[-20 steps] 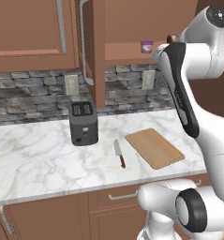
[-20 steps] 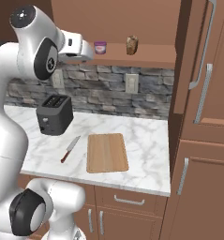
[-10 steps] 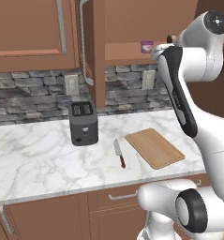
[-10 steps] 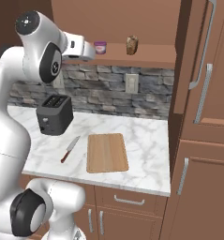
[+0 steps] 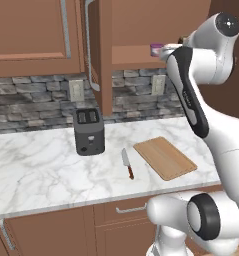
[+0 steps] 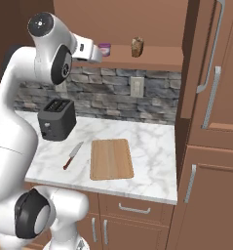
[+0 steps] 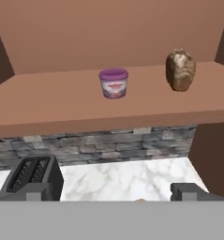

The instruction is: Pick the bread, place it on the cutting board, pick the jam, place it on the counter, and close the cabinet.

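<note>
The purple jam (image 7: 114, 83) stands on the brown cabinet shelf (image 7: 62, 110), left of the dark-brown bread (image 7: 181, 70). My gripper (image 7: 108, 194) is open, held in front of the shelf and just above its level, with nothing between its fingertips (image 7: 190, 191). From the right base, the gripper (image 6: 99, 52) hangs just left of the jam (image 6: 104, 49), and the bread (image 6: 137, 47) stands farther right. The jam (image 5: 156, 49) sits beside my hand in the left base view. The cutting board (image 6: 111, 158) lies bare on the counter (image 6: 152, 146). The cabinet door (image 6: 205, 63) stands open.
A dark toaster (image 5: 88, 131) stands on the counter, with a red-handled knife (image 5: 127, 164) between it and the cutting board (image 5: 165, 157). The open left cabinet door (image 5: 93, 50) juts out above the toaster. A stone backsplash with outlets runs behind.
My arm has shifted slightly, bringing the hand a little closer to the jam on the shelf. The jaws stay open and nothing else has moved.
</note>
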